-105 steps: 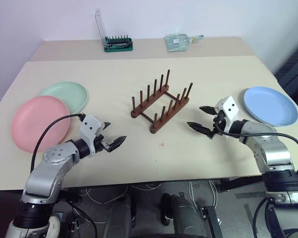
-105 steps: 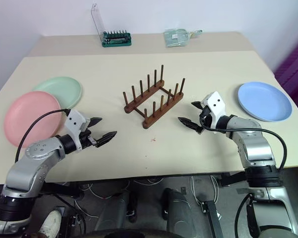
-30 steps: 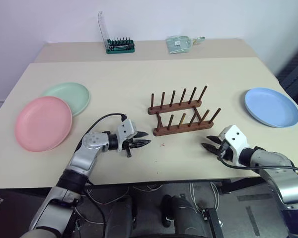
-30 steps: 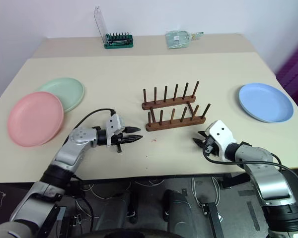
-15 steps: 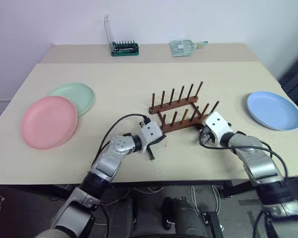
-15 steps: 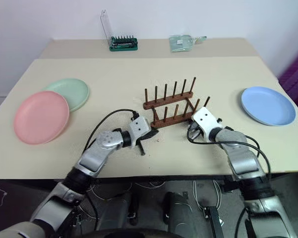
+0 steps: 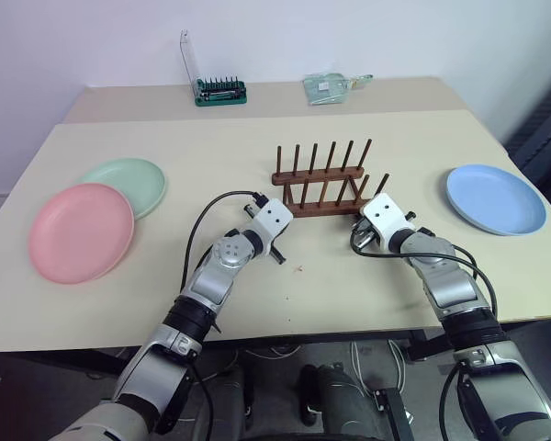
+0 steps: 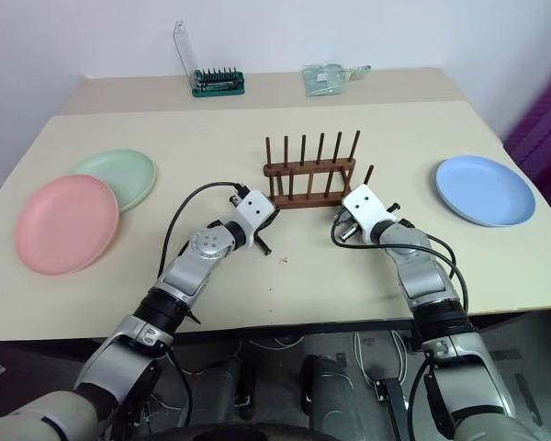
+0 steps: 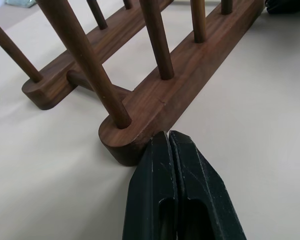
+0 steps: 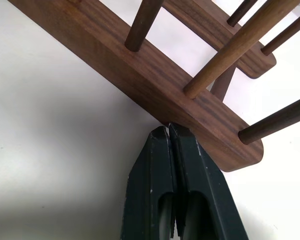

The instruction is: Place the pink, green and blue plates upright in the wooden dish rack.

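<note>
The pink plate [image 7: 80, 231] overlaps and hides the near edge of the green plate [image 7: 127, 182]. The wooden dish rack [image 9: 155, 95] runs off the wrist picture, its pegs cut short. Far back, the small clear packet [image 7: 331, 86] holds something perhaps too small to tell.

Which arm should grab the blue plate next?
Right. The blue plate lies on the robot's right, nearer the right gripper, shut at the wooden dish rack. The left gripper sits at the rack's left end.
</note>
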Controlling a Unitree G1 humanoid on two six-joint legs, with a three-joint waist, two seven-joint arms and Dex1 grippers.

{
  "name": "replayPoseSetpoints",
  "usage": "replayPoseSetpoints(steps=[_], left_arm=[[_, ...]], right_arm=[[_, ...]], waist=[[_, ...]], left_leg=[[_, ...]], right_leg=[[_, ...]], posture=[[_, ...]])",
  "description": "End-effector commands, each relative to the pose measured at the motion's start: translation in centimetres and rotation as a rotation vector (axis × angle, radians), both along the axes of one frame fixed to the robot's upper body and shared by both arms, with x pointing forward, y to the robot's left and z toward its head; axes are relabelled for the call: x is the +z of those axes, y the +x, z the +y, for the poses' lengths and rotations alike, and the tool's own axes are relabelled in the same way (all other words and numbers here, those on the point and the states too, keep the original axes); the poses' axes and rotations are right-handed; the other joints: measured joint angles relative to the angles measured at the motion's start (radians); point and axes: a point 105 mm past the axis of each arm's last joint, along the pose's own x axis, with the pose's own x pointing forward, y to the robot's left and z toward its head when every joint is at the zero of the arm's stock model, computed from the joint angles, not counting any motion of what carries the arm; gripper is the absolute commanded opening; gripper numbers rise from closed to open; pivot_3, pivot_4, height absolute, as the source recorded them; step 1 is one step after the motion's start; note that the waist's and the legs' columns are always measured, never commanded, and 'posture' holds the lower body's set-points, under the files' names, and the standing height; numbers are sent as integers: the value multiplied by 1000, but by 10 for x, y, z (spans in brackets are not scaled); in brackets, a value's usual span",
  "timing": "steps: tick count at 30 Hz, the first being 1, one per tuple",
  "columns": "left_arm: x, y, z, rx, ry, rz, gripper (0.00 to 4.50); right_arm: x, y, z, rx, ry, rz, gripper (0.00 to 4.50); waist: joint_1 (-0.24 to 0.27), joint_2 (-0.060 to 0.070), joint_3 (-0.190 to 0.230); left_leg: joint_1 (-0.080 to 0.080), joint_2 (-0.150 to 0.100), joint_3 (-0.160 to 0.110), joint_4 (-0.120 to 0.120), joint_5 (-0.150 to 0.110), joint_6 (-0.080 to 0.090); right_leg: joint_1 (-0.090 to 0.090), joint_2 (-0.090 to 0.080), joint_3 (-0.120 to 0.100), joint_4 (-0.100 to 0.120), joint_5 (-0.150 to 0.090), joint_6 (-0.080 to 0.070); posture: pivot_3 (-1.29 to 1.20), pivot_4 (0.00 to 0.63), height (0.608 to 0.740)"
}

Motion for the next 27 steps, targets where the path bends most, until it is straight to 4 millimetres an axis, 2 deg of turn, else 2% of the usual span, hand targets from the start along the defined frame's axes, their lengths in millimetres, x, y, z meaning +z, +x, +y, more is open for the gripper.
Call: replayPoseSetpoints(steps=[1, 4, 7, 10, 12, 14, 15, 16, 17, 18, 19, 21, 23, 24, 27], left_arm=[[-10, -9, 21, 1, 47, 5, 0], [28, -23, 30, -60, -74, -54, 0], [68, -41, 56, -103, -179, -108, 0], [91, -41, 90, -1, -256, -124, 883], [116, -26, 155, 324, -246, -240, 1817], [137, -25, 207, 587, -304, -313, 2909], [142, -27, 221, 663, -352, -324, 3329], [152, -33, 246, 793, -416, -358, 3883], [161, -45, 271, 924, -492, -401, 3883], [164, -60, 297, 1061, -554, -427, 3883], [159, -77, 320, 1201, -596, -422, 3883], [135, -106, 348, 1418, -605, -357, 3883], [115, -126, 357, 1530, -656, -295, 3883], [99, -135, 354, 1568, -698, -240, 3883], [71, -150, 340, 1589, -781, -125, 3883]], right_arm=[[21, -10, 3, 75, 8, -61, 38], [35, -32, 11, 213, 21, -75, 38], [40, -60, 26, 387, 149, 71, 38], [52, -68, 37, 451, 214, 93, 889], [60, -71, 54, 521, 240, 97, 1847], [63, -69, 63, 541, 249, 92, 2935], [63, -67, 64, 538, 251, 91, 3390], [61, -64, 66, 539, 247, 93, 3910], [58, -61, 68, 540, 224, 89, 3910], [54, -58, 70, 546, 198, 84, 3910], [50, -55, 73, 555, 183, 85, 3910], [48, -52, 78, 576, 182, 89, 3910], [47, -49, 80, 589, 185, 88, 3910], [47, -47, 81, 594, 183, 86, 3910], [46, -42, 84, 606, 176, 79, 3910]], waist=[[-5, 0, 0], [-14, 0, 1], [-20, 0, 4], [-18, 0, 4], [-18, 0, 4], [-20, -1, 4], [-19, -2, 5], [-18, -3, 5], [-18, -3, 5], [-18, -3, 6], [-18, -4, 6], [-20, -6, 6], [-18, -6, 7], [-15, -8, 7], [2, -13, 8]], left_leg=[[0, 0, 0, -1, 0, 0], [-1, 1, 0, -4, 0, 0], [-2, 1, 0, -5, 0, 0], [-2, 2, 0, -4, 0, 0], [-1, 2, 0, -3, 0, -1], [-1, 2, -1, -3, 0, -1], [-2, 2, -1, -3, 0, -1], [-2, 2, -1, -4, 0, -1], [-2, 1, -1, -4, 0, -1], [-2, 1, -1, -4, 0, 0], [-3, 0, 0, -4, -1, 0], [-3, -1, 1, -4, -2, 1], [-2, -2, 2, -4, -2, 2], [-2, -2, 2, -4, -2, 2], [-2, -2, 1, -1, -2, 2]], right_leg=[[-1, 0, 0, 0, 0, 0], [-3, 1, 0, 0, 0, 0], [-5, 1, 0, 0, -1, 1], [-4, 0, 0, 0, -2, -1], [-3, 0, 0, 0, -2, -2], [-3, 0, 0, 0, -2, -1], [-3, 0, 0, -1, -2, -1], [-3, 1, 0, -1, -2, -1], [-4, 1, -1, -1, -2, -1], [-3, 1, -1, -1, -2, 0], [-3, 0, -1, -1, -1, 3], [-3, -1, 0, -2, -1, 5], [-3, -2, 1, -2, -1, 6], [-3, -3, 1, -1, -1, 6], [-1, -3, 0, -1, -2, 4]], posture=[[0, 150, 730], [0, 150, 730], [0, 150, 730], [0, 150, 730], [0, 150, 730], [0, 150, 730], [0, 150, 730], [0, 150, 730], [0, 150, 730], [0, 150, 730], [0, 150, 730], [0, 150, 730], [0, 150, 730], [0, 150, 730], [0, 150, 730]])
